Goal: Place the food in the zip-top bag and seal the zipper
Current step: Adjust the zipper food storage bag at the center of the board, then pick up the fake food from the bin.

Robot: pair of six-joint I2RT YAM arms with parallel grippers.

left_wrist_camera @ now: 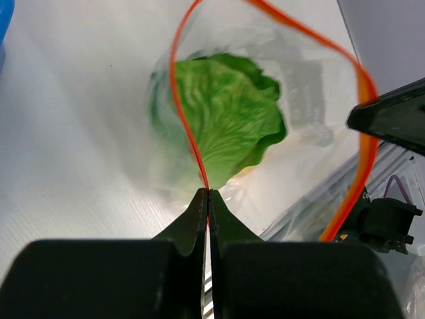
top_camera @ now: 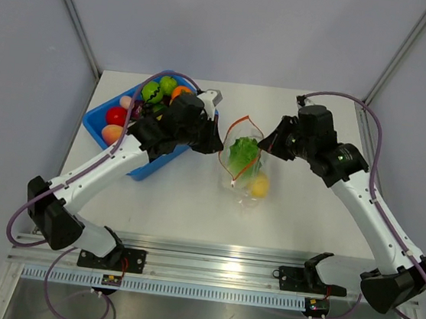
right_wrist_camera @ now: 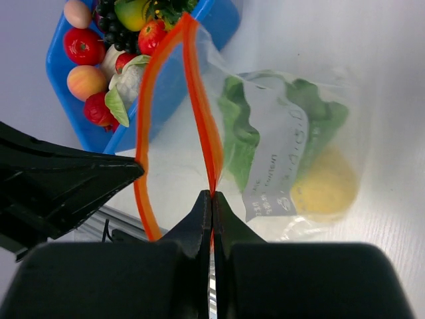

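Your left hand (left_wrist_camera: 207,193) and right hand (right_wrist_camera: 211,194) are each clenched on the zipper (right_wrist_camera: 147,113), on opposite sides; the zip-top bag (top_camera: 249,196) is held up between them, holding lettuce (left_wrist_camera: 226,113) and a yellow fruit (right_wrist_camera: 329,183)

The only print in view sits on a pale panel (right_wrist_camera: 271,178) on the clear wall of the zip-top bag (right_wrist_camera: 312,106). In the right wrist view it shows several lines of grey lettering running lengthwise, slanted and seen through crinkled plastic, and no word can be made out with certainty. In the left wrist view the panel is only a blur. A small dark tag (top_camera: 112,278) on the rail below the left arm's base is too small to read.
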